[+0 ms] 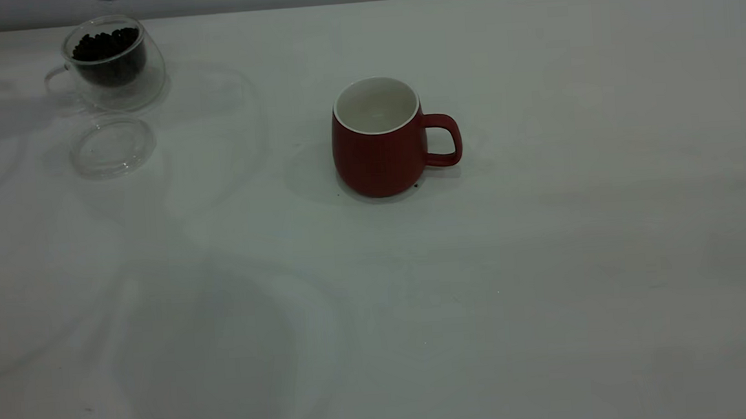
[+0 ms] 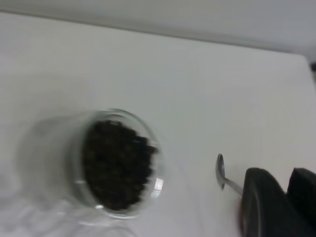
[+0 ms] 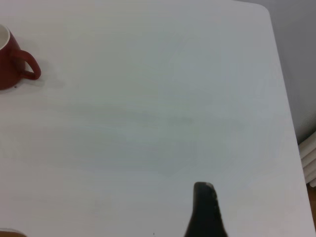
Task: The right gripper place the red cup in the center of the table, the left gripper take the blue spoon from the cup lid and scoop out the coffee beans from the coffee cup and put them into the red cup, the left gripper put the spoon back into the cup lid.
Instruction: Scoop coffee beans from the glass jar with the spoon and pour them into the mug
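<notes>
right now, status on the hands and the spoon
Left hand shut on blue spoon, beside the coffee cup of coffee beans. Right hand clear of red cup, fingers unreadable. Cup lid empty. Nothing in the way.

The blue spoon shows only its metal bowl and thin neck in the left wrist view; its handle is hidden behind the left gripper's dark fingers, which run off the picture's edge (so how they close cannot be read). The red cup is cut by the right wrist view's edge. One dark fingertip of the right gripper shows, the rest out of frame
</notes>
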### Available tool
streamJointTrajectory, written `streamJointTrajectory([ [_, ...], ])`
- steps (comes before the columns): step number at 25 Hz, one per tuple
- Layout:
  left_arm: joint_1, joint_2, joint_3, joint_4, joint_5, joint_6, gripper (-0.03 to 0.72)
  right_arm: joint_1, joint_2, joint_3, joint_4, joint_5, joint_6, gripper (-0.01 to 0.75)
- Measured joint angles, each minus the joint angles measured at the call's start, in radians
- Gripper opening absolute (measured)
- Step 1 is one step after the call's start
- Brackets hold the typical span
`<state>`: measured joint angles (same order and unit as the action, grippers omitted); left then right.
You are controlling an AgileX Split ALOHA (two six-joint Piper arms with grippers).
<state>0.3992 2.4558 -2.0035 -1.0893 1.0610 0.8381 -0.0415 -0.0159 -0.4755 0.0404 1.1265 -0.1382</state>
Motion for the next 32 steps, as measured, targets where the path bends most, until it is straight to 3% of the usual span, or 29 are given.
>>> streamJointTrajectory([
  [16,0.007,0.060,0.001,0.014,-0.165,0.049,0.118,0.000,0.000,0.000,0.000,0.000,0.000,0.588],
  [32,0.007,0.134,0.001,-0.043,-0.172,0.132,0.118,0.000,0.000,0.000,0.000,0.000,0.000,0.588],
])
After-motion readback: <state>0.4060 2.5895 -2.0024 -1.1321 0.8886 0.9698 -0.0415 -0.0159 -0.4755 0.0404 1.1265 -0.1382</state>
